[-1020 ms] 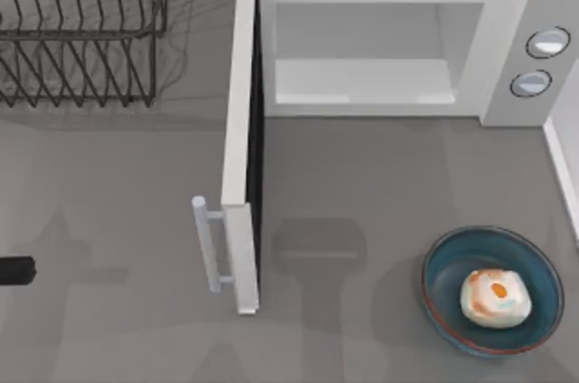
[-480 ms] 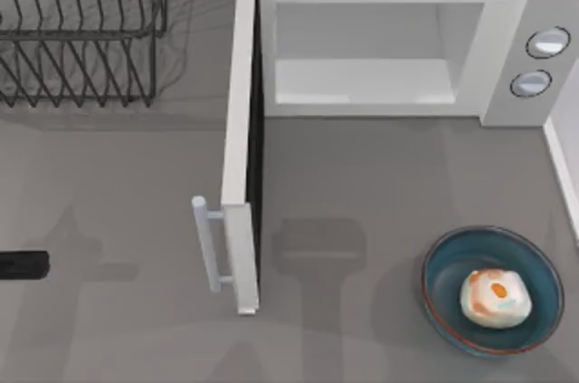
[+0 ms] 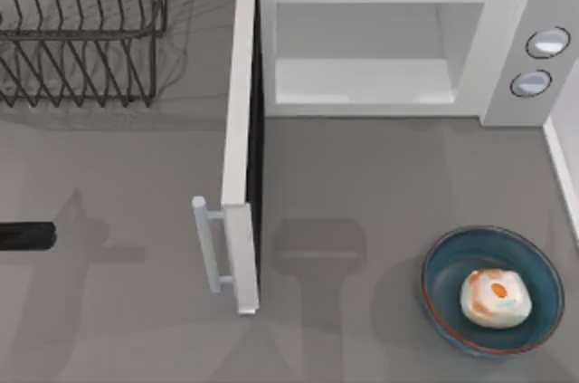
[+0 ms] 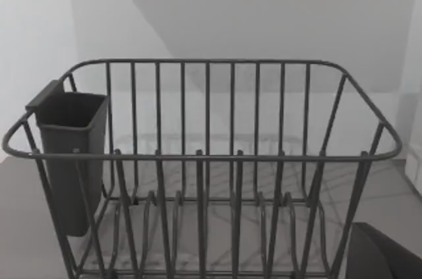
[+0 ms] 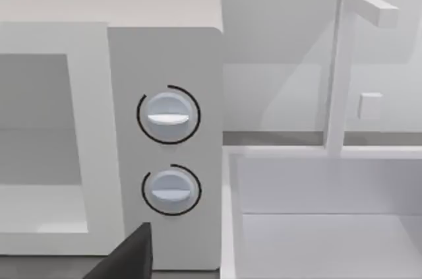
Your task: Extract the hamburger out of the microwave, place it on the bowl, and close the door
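Note:
The hamburger (image 3: 495,297) lies in the teal bowl (image 3: 450,267) at the table's front right. The white microwave (image 3: 502,48) stands at the back with its grey cavity (image 3: 362,57) bare. Its door (image 3: 237,129) is swung wide open and juts toward the front, handle (image 3: 206,243) on the left face. My left gripper (image 3: 32,235) pokes in from the left edge, well left of the door handle. The right wrist view faces the microwave's two knobs (image 5: 168,115), with a dark piece of my right gripper (image 5: 125,259) at the frame's edge.
A dark wire dish rack (image 3: 81,30) stands at the back left; the left wrist view looks at this rack (image 4: 204,160) and its dark cup holder (image 4: 69,154). A white basin (image 5: 316,219) with a faucet (image 5: 343,68) sits to the right of the microwave.
My left gripper has slid rightward from the left edge and a little toward the back. The hamburger, bowl and door have not moved.

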You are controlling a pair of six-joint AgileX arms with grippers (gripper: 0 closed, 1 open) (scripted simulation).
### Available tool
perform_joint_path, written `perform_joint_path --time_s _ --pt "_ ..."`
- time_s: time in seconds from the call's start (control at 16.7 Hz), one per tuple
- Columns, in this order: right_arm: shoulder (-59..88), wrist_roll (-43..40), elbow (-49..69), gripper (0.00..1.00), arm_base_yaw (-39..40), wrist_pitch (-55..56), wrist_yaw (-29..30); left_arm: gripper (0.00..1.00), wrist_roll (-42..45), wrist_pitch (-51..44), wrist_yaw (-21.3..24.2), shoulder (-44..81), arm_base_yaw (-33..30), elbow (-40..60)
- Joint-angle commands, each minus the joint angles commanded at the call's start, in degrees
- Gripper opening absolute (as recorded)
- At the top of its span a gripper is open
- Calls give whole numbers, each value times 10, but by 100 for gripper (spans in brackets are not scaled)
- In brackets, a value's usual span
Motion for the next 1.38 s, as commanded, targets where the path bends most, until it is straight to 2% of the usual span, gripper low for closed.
perform_joint_path --time_s 0.36,1.08,1.38 --pt "0 0 0 100 0 0 0 0 -14 -23 -6 19 -14 19" --pt "0 0 0 100 0 0 0 0 -219 -365 -53 415 -157 326" --pt "0 0 0 100 0 0 0 0 -243 -403 -55 452 -170 359"
